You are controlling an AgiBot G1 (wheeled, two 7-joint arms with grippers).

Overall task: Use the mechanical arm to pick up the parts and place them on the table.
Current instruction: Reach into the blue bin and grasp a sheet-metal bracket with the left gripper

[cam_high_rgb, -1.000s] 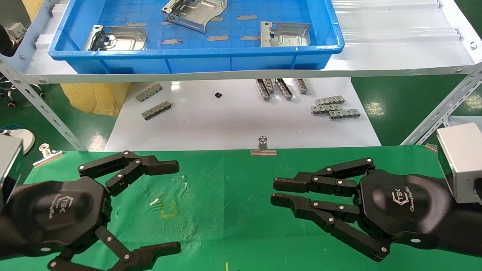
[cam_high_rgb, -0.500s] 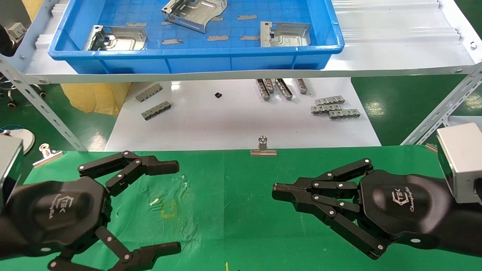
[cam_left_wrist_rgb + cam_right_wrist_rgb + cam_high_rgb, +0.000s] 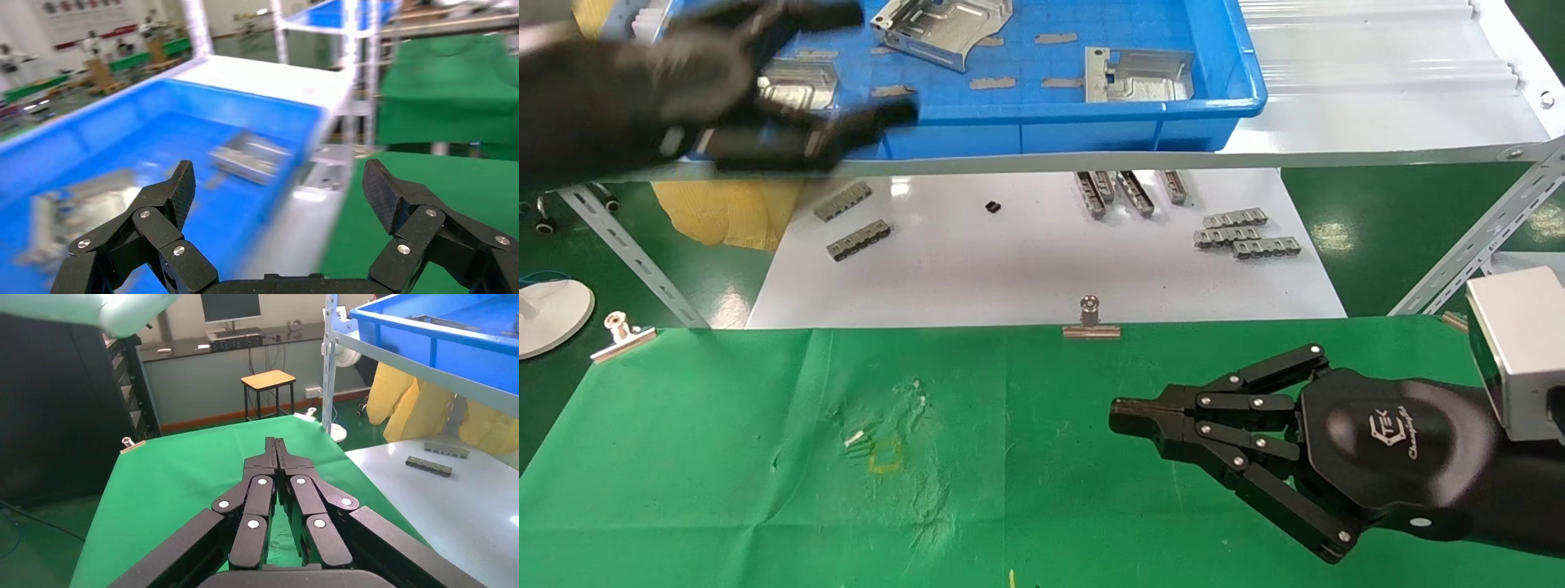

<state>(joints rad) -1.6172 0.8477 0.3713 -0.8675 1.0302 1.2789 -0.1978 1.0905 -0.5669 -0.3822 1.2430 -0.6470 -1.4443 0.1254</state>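
The left hand (image 3: 764, 90) reaches over the blue tray (image 3: 1238, 82), fingers spread, empty; the plates (image 3: 1140, 73) lie inside, overlapping risks a slip; the right hand (image 3: 1124, 416) rests pinched together above the green table (image 3: 723, 457).

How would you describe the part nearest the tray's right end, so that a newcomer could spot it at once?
Start at the blue tray on the upper shelf. Toward its right end, near the front wall, a silvery stamped plate lies flat by itself. Unlike the tilted plate farther back, it sits level, with its holed flange at its left edge.
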